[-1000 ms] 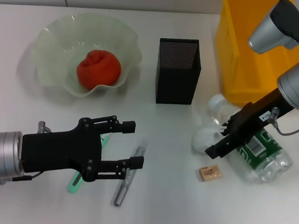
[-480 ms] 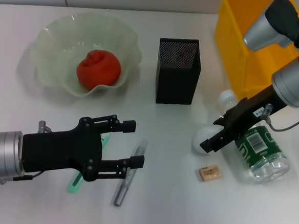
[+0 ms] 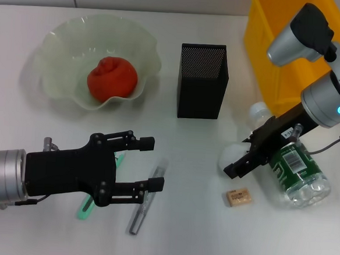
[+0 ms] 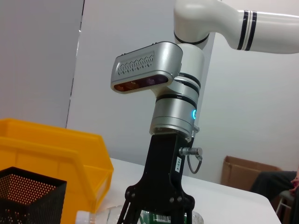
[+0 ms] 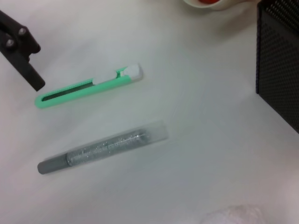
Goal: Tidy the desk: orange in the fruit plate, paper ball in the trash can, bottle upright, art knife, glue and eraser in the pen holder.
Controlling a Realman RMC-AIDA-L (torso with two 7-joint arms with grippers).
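Right gripper (image 3: pixel 246 159), jaws apart, empty, right over paper ball (image 3: pixel 231 156); bottle (image 3: pixel 292 171) lying toward desk's right edge; left gripper (image 3: pixel 147 164) open, idle nr glue (image 3: pixel 146 203).

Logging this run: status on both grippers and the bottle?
Right gripper at the lying bottle, not gripping. Left gripper open over the glue. Paper ball beside right fingers.

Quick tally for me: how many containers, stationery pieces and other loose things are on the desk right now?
Containers: 3 (fruit plate, pen holder, trash can)
Stationery: 3 (art knife, glue, eraser)
Other: 3 (orange, bottle, paper ball)
Total: 9
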